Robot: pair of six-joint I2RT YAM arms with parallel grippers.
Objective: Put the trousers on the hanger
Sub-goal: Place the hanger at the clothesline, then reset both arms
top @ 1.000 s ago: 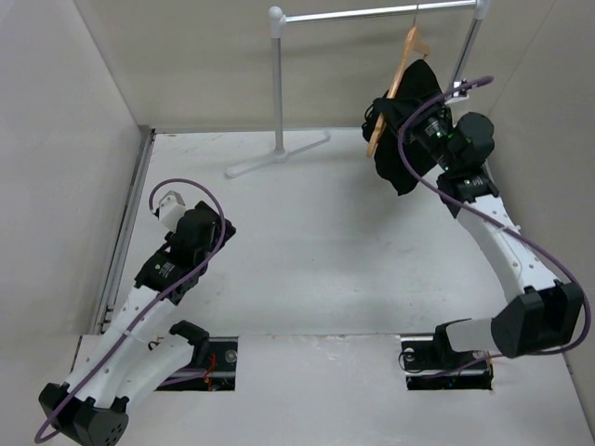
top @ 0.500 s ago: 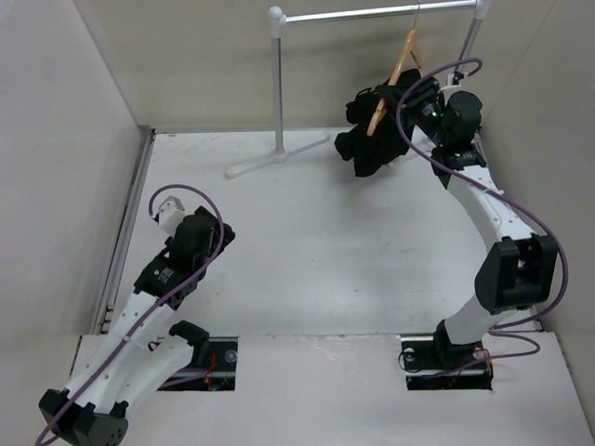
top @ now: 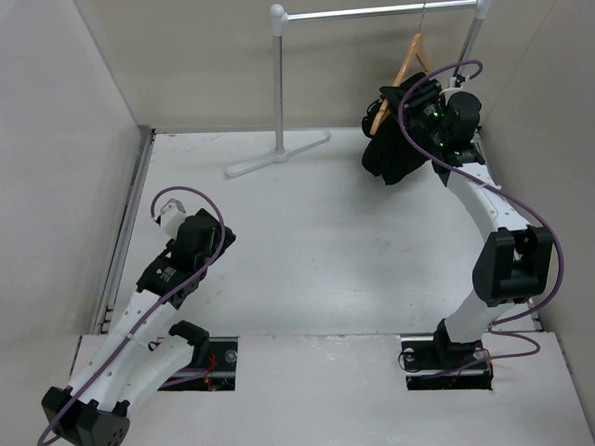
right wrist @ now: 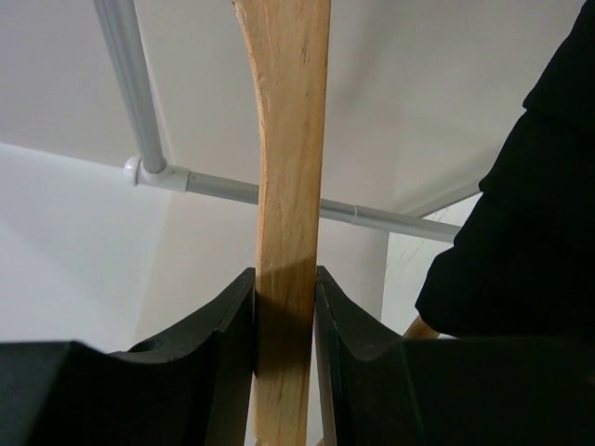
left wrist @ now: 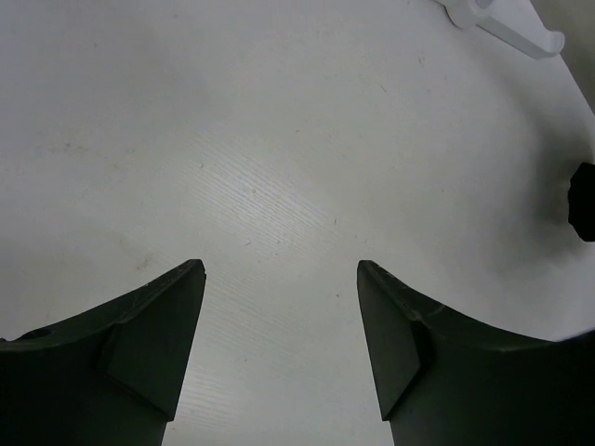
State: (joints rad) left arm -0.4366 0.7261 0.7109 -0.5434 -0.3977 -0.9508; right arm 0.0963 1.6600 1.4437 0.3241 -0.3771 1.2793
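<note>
The right gripper [right wrist: 284, 279] is clenched on the hanger [right wrist: 288, 139]: in the wrist view both fingers [right wrist: 223, 353] press flat against the sides of one tan wooden arm, which fills the narrow gap between them and runs up past the grey rail [right wrist: 139, 93]. From above, the hanger hangs tilted near the right end of the rail, with the gripper at its lower part. The trousers [top: 395, 149] are draped over it there in a bunched black mass, drooping below the gripper above the far right corner of the table [top: 316, 242]; a fold of them fills the right edge of the wrist view, just beside the wood. The left gripper [left wrist: 279, 269] is spread wide and holds nothing. Its two dark fingers stand well apart over bare table, with the rail stand's white foot [left wrist: 502, 23] far ahead at upper right.
</note>
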